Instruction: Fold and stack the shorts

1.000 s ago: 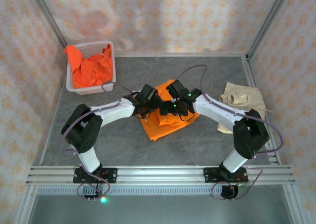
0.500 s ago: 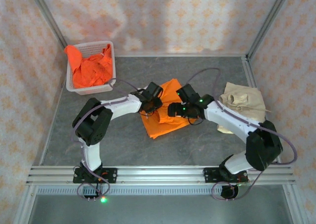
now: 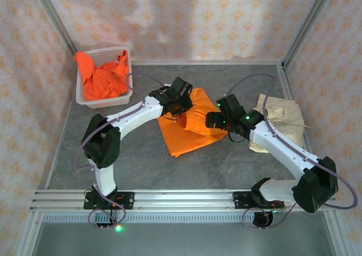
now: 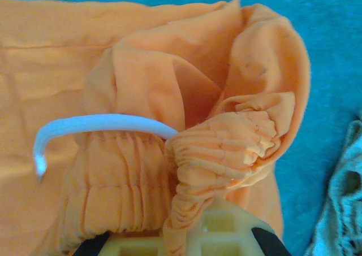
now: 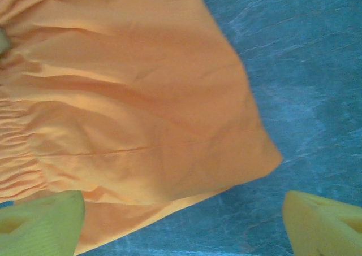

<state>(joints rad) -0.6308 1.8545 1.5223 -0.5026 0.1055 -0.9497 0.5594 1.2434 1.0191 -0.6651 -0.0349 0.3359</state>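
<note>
One pair of orange shorts (image 3: 189,133) lies partly folded mid-table. My left gripper (image 3: 182,105) is over its far edge, shut on the gathered elastic waistband (image 4: 226,146), which bunches up between the jaws (image 4: 182,237). A white drawstring loop (image 4: 96,123) curves across the cloth. To the right of the shorts my right gripper (image 3: 216,120) is open, its fingers (image 5: 39,222) wide apart above the shorts' corner (image 5: 141,115) and holding nothing. The beige shorts (image 3: 281,117) lie at the right. More orange shorts (image 3: 102,78) fill the basket.
The white mesh basket (image 3: 120,102) stands at the back left corner. Metal frame posts and patterned walls enclose the grey table (image 3: 136,165). The beige shorts' edge (image 4: 339,211) lies close to the orange pair on the right.
My left gripper has carried the waistband toward the back of the table. The right gripper has backed off to the right, off the orange cloth.
</note>
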